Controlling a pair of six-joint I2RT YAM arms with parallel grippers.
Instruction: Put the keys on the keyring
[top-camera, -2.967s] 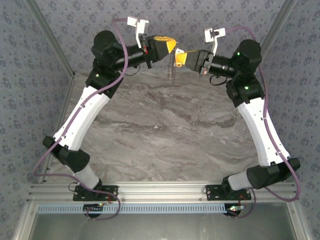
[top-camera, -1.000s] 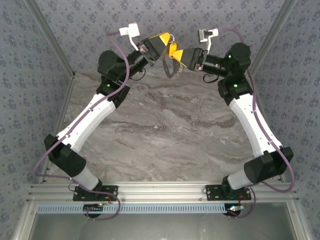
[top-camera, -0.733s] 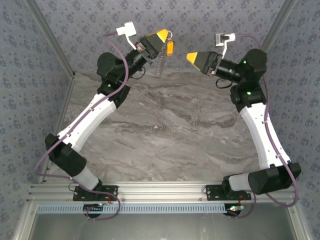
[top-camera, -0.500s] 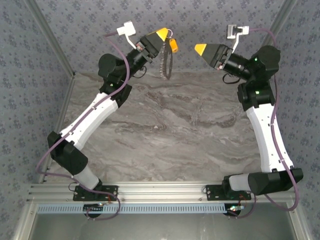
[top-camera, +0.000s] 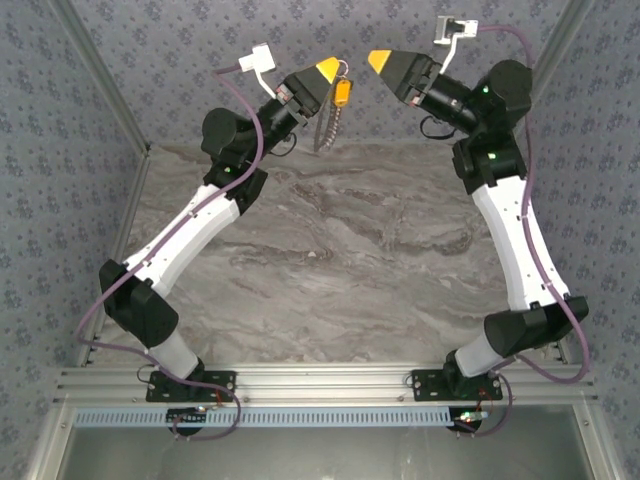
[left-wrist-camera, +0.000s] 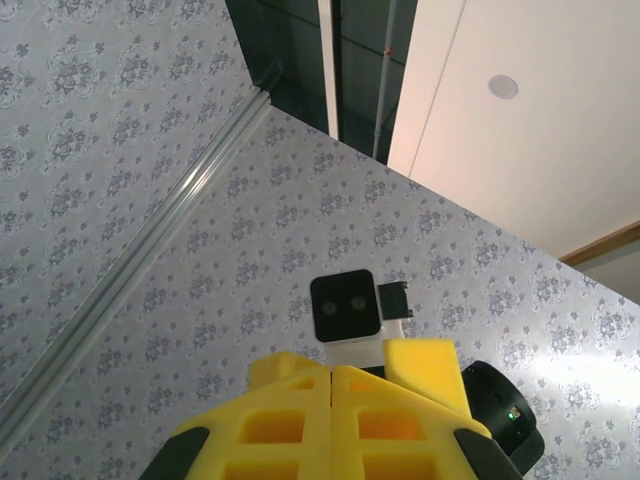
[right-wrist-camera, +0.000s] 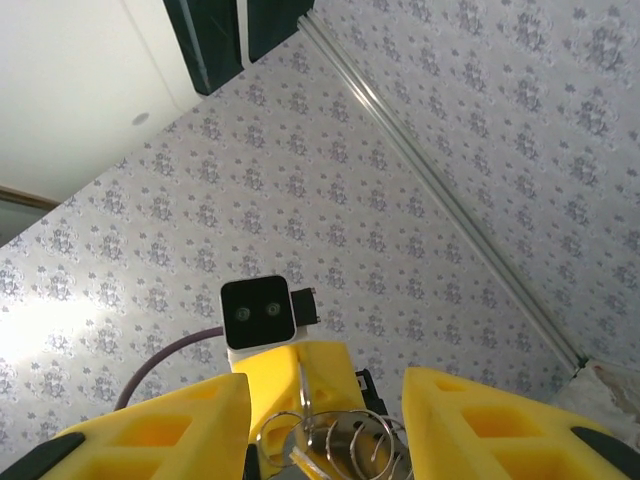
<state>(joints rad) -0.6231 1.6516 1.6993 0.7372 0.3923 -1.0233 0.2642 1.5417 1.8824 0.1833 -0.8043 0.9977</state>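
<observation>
Patterned wall, key (top-camera: 341, 92) hanging vertically from keyring (top-camera: 344, 70)

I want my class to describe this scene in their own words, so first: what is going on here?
Both arms are raised above the far edge of the marble table. The left gripper has its fingers shut on the keyring, and the orange-headed key hangs just below them, apparently from the ring. The right gripper faces it across a gap, with its fingers open and holding nothing. How the key is attached is too small to see.
</observation>
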